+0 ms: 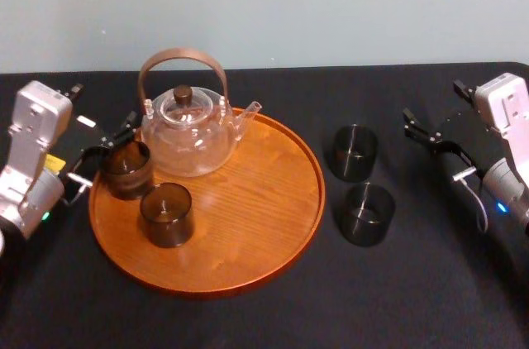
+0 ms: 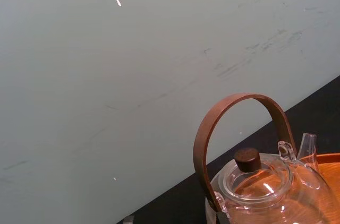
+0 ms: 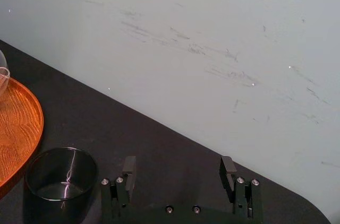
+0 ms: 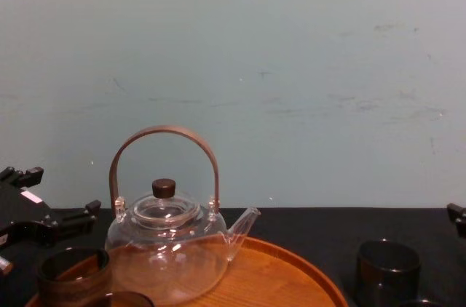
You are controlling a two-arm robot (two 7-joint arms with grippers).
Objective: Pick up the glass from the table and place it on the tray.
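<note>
Our left pincer (image 1: 106, 150) reaches in over the left rim of the tray (image 1: 248, 274), and the glass (image 1: 126, 169) is below its tips and closer to us. This pincer is spread and not pinching the glass. The glass rests on the wood. Just beyond the pincer, farther back on the tray, stands the teapot (image 1: 186, 138), upright, with its spout pointing away from the pincer. A second glass (image 1: 166, 214) stands on the tray, near the first and on its nearer side, apart from the pincer.

Our right pincer (image 3: 178, 166) is spread and holds nothing, hanging above the table (image 1: 413, 299) well away from the tray. A third glass (image 1: 355, 152) stands upright on the table between this pincer and the tray, near the tips but not touching them. A fourth glass (image 1: 368, 214) stands just beside the third, closer to us.
</note>
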